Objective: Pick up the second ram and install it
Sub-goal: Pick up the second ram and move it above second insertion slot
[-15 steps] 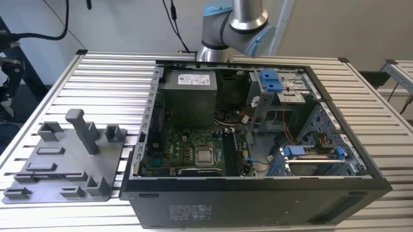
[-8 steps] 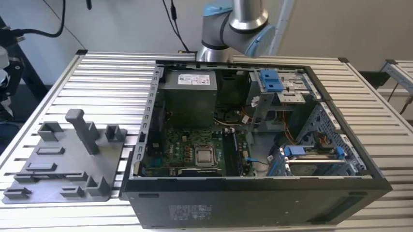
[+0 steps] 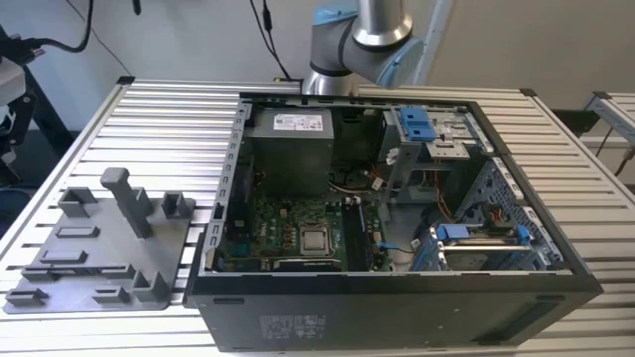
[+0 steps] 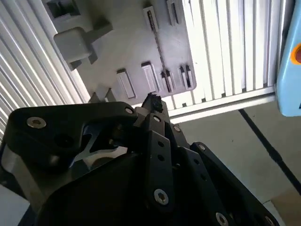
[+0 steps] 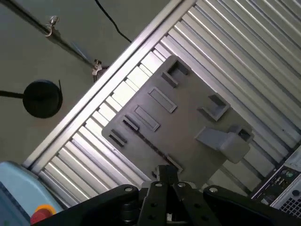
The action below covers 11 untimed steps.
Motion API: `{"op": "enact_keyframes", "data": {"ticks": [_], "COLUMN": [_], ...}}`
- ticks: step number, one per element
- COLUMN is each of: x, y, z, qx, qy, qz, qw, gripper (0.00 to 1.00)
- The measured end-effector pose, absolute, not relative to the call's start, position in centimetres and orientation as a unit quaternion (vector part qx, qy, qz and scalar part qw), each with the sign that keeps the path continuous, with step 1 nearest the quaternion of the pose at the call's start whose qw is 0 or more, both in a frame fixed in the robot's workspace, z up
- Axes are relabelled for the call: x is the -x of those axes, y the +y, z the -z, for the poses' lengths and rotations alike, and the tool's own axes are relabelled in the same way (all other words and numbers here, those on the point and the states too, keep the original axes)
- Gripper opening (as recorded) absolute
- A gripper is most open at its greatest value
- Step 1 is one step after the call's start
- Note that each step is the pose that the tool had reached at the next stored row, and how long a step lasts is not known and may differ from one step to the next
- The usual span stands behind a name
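Slatted metal table carries two things side by side: an open computer case and, toward the exterior view's left, a flat grey plastic holder. The arm rises behind the case at the table's far edge.

Both wrist views look down on the holder from well above. The memory stick stands on edge in it – a thin dark line running along the plate. Several low raised blocks sit close on one side of the stick, and more cluster at one of its ends. A tall grey post stands on the same holder, well apart from the stick; in the exterior view it is the highest thing on the plate.

The gripper hangs over the holder's edge near one end of the stick, clear of it – its fingers drawn together with nothing between them.

Inside the case lie a green circuit board and a grey power supply. Off the table, a pale blue box with a red button stands just past the edge.
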State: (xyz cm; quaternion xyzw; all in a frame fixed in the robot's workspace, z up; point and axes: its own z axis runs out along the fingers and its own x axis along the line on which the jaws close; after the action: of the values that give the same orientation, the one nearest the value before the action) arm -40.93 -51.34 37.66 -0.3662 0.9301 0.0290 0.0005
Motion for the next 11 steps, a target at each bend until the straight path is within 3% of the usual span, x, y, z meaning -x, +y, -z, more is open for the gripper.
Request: {"op": "enact_keyframes", "data": {"ticks": [11], "x": [40.93], "y": [-51.34], "z": [-37.63], "qx": [0.457], "qy": [0.889], "qz": [-0.029], "qw": [-0.002], "gripper": [0.11]}}
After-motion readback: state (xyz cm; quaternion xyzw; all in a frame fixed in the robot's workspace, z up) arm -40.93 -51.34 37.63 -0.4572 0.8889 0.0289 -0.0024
